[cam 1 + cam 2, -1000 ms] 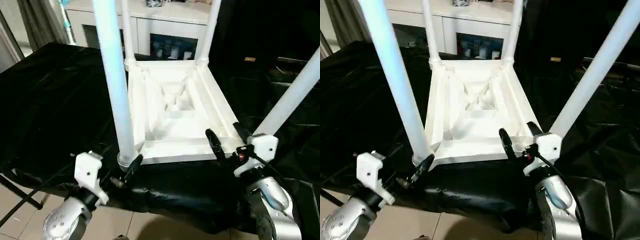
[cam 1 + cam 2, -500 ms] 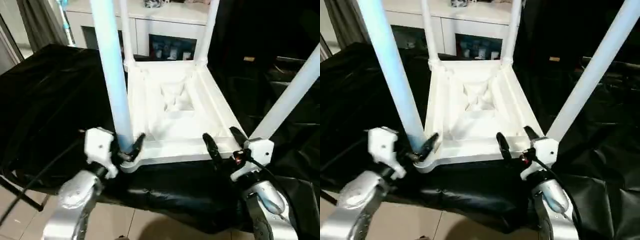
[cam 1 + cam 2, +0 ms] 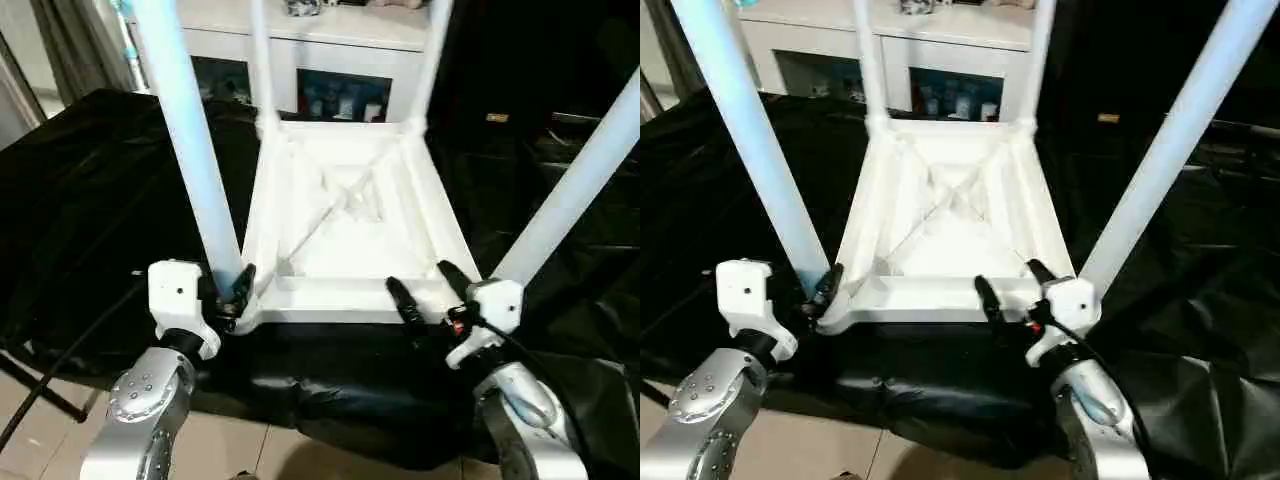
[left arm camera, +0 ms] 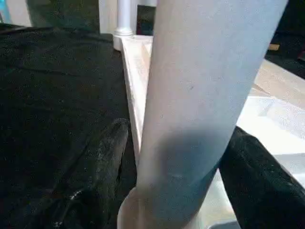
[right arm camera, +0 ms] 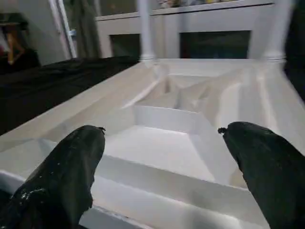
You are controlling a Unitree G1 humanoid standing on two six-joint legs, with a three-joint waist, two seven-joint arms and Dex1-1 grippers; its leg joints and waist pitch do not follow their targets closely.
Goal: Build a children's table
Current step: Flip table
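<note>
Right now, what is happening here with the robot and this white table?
The robot is taking hold of a children's table. The tabletop lies upside down on a black cloth with four legs standing in its corners. The left gripper has its jaws around the base of the near left leg. The right gripper is open at the near edge.

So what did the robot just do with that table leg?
The left gripper moved in from the side, and its fingers now straddle the base of the near left leg. The right gripper stayed open over the tabletop edge.
</note>
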